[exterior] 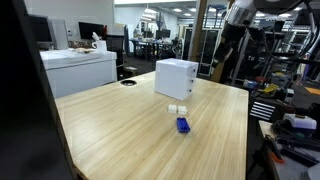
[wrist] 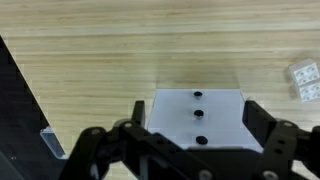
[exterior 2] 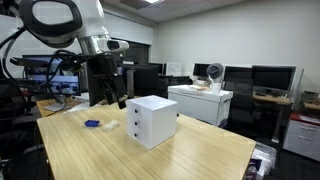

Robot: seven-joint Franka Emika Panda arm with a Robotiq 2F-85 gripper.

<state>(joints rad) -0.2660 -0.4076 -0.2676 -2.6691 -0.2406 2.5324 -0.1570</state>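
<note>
Broadly, this is an open-plan office or lab: desks, dark monitors and office chairs line the back, and a white cabinet [exterior: 85,68] stands beyond the work surface.

In front is a large table [exterior: 120,135] with a pale wood-grain top, bare over most of its area.

A white and black robot arm [exterior 2: 70,25] reaches in over the table from its edge.

A white box [exterior 2: 152,120] stands upright near the middle of the table, also seen in an exterior view [exterior: 176,78]. One face carries three small dark dots in a line. In the wrist view that face [wrist: 195,100] fills the space between the fingers. Whether the dots are knobs or holes is too small to tell.

The gripper [exterior 2: 110,97] hangs in the air beside the box, above the table and clear of it. Its jaws are spread wide and nothing is between them. Judging by this, the work is at its start: the tool is lined up on the dotted face, but no contact or grasp has been made, so the approach and the closing are left to do.

Two small white blocks [wrist: 303,80] lie on the table near the box, touching each other and apart from the gripper.

A blue piece [exterior: 182,125] lies just beside them, nearer the table's edge.
</note>
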